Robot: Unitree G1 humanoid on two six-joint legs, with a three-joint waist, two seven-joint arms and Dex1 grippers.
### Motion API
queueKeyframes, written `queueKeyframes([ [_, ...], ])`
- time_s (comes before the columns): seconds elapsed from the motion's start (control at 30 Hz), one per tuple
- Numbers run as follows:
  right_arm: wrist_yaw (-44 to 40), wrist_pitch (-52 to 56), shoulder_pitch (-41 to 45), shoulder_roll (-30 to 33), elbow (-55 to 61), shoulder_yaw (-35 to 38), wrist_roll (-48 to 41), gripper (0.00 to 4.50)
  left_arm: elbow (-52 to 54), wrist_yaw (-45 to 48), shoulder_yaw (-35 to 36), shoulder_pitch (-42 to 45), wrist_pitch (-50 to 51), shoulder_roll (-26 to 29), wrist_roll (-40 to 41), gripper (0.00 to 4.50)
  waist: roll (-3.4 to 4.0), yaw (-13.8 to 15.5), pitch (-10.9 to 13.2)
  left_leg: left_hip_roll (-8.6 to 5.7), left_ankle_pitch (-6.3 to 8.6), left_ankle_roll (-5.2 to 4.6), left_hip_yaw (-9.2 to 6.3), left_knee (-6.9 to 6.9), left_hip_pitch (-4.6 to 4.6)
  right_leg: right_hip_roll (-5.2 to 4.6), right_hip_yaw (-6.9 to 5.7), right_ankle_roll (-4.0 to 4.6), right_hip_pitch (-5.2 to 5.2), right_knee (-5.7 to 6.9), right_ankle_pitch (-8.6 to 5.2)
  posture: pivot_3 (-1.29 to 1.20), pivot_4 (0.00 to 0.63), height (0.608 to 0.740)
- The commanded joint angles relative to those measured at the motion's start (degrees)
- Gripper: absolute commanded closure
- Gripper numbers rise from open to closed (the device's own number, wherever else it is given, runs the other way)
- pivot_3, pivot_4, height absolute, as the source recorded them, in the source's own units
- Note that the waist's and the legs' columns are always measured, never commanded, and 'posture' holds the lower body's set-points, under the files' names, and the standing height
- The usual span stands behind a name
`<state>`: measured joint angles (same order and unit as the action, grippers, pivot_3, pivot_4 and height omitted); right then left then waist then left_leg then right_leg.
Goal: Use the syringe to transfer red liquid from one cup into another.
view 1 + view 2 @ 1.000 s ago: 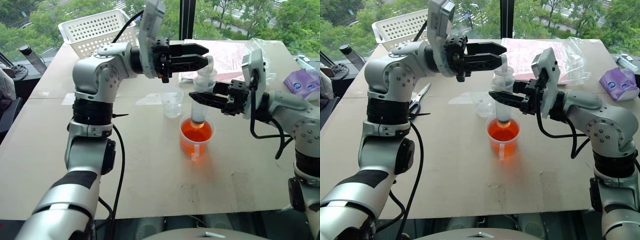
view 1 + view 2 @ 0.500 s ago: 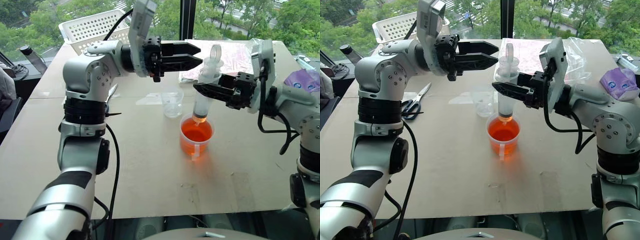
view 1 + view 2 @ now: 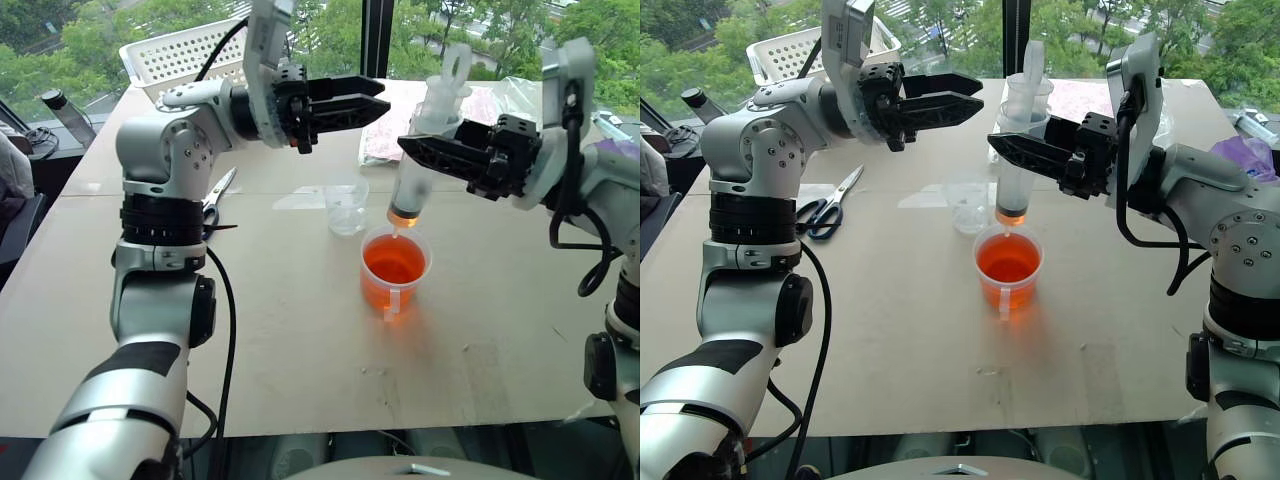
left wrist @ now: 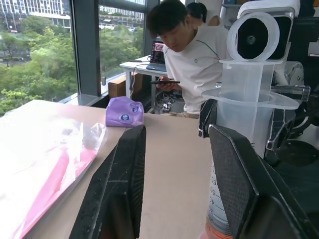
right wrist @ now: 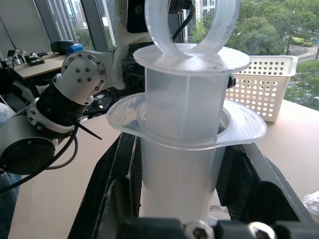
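Large clear plastic syringe (image 3: 420,150) with white plunger, gripped in closed right fingers (image 3: 425,150), lifted clear of orange-red liquid (image 3: 394,263) in wide handled clear cup (image 3: 395,270) on tan surface (image 3: 300,330), presumably filled for small plain cup (image 3: 346,207); left fingers (image 3: 365,98) withdrawn, half-open, empty.

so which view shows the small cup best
The left eye view: the small cup stands whole on the table, just behind the big cup. The right eye view has it too, but the syringe and its glare crowd it.
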<state>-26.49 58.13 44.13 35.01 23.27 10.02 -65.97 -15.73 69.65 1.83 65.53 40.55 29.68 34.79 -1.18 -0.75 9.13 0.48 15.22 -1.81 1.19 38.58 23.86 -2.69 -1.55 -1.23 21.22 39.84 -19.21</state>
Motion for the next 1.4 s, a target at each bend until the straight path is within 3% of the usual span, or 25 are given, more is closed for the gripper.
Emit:
queueKeyframes([
  [0.03,-0.17,-0.68,-0.25,0.50,1.00,1.32,-1.18,2.94,-1.04,-1.57,2.15,2.39,-1.91,0.54,-0.54,2.51,0.00,-0.01,0.00,0.00,0.00,0.00,0.00,0.00,0.00,0.00,0.00,0.00,0.00,0.00,0.00,0.00,0.150,0.740],
  [0.23,-1.67,-1.37,-0.70,0.66,-0.14,0.77,0.19,2.94,-3.14,-3.25,2.29,2.92,-3.29,0.76,-1.95,2.51,0.00,-0.01,0.00,0.00,0.00,0.00,0.00,0.00,0.00,0.00,0.00,0.00,0.00,0.00,0.00,0.00,0.150,0.740],
  [0.4,-2.85,-3.62,5.49,-0.69,-5.03,-0.12,3.12,2.94,-6.00,-5.01,2.86,4.01,-5.51,0.81,-3.40,2.51,0.00,-0.14,0.00,0.00,0.00,0.00,0.02,0.00,0.00,0.01,0.01,0.00,0.02,0.02,0.00,0.00,0.150,0.740],
  [0.8,-5.15,-20.62,14.43,-11.91,-22.15,-9.17,24.72,2.94,-13.25,-6.50,4.74,6.58,-11.31,1.72,-6.29,2.51,0.00,-0.22,0.00,0.00,0.00,0.00,0.05,-0.06,0.04,0.01,0.00,0.00,0.06,0.01,0.00,0.00,0.150,0.740],
  [1.07,-7.04,-26.83,16.74,-18.60,-29.48,-10.94,31.64,2.94,-18.42,-7.16,5.19,9.11,-14.56,1.44,-7.66,2.51,0.01,-0.47,0.00,0.00,-0.01,0.02,0.06,-0.11,0.04,0.02,0.00,0.00,0.11,0.06,0.00,0.00,0.150,0.740],
  [1.4,-11.36,-28.27,16.43,-21.11,-30.78,-13.31,36.39,2.94,-19.48,-6.65,5.36,9.79,-14.21,-0.23,-7.48,2.51,0.01,-1.61,0.00,0.00,-0.01,0.02,0.05,-0.14,0.05,0.01,-0.01,0.00,0.11,0.07,0.00,0.00,0.150,0.740],
])
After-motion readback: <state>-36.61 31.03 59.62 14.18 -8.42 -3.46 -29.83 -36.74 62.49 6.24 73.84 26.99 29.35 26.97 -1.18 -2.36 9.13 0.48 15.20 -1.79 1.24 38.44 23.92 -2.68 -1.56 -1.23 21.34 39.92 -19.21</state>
